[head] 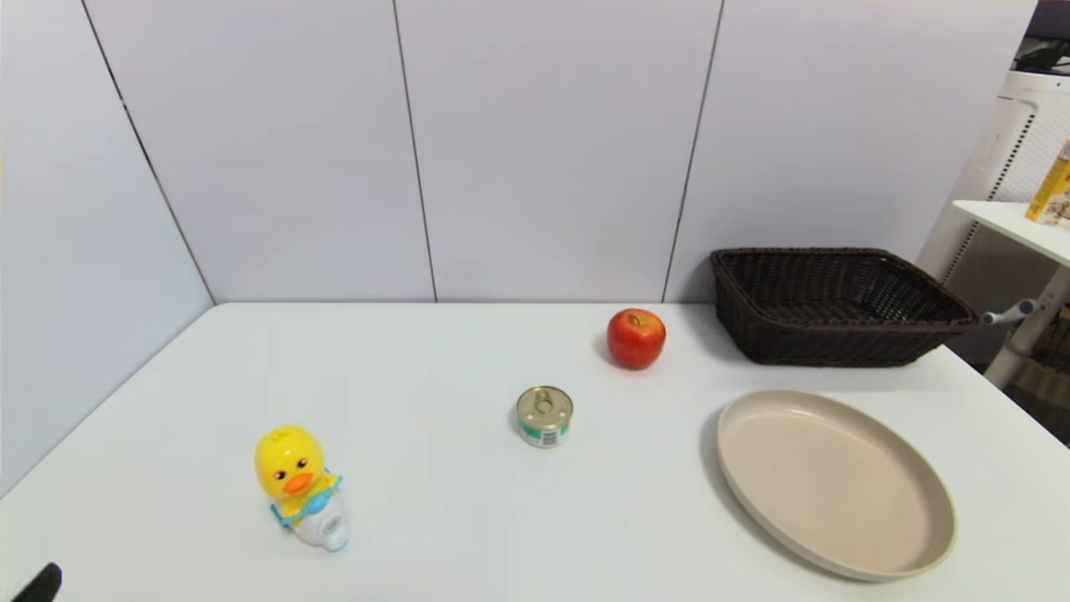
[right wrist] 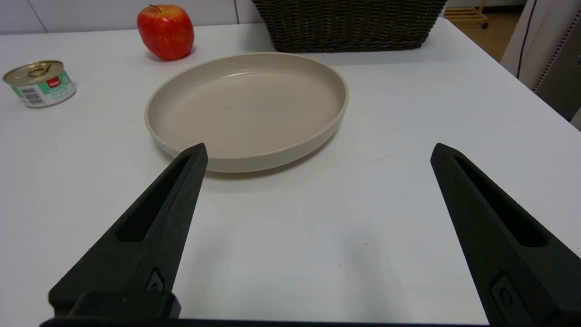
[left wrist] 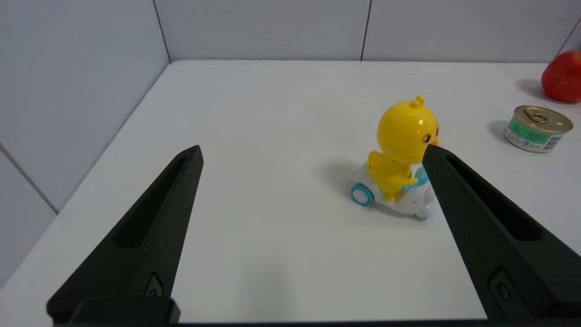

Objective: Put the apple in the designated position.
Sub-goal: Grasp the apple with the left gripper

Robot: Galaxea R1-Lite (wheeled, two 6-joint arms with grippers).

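- Right arm parked low at my near edge of the bench (head: 435, 518), the left higher and moving. Left gripper (left wrist: 313, 152) hangs over the left corner, jaws spread wide, nothing between them; the head view shows only a black sliver of it at the bottom left.
- Right gripper (right wrist: 317, 150) sits just short of the beige plate (right wrist: 317, 122), jaws likewise spread and empty. It is out of the head view.
- I read this as the start: nothing gripped, apple untouched.
- Apple (head: 636, 338) stands upright on the bench toward the back, just beside the dark wicker basket (head: 836, 334), apart from it. The tin can (head: 544, 415) lies nearer me; the duck toy (head: 298, 485) is well off to the left.
- Right arm looks the likelier reach, being on the apple's side, with the plate lying between.
- Apple: round, glossy red, faint yellow-orange streaks, short dark stem on top. Smooth skin; I expect the jaws need a hold across its widest part.
- No mark shows the designated position on the white bench.
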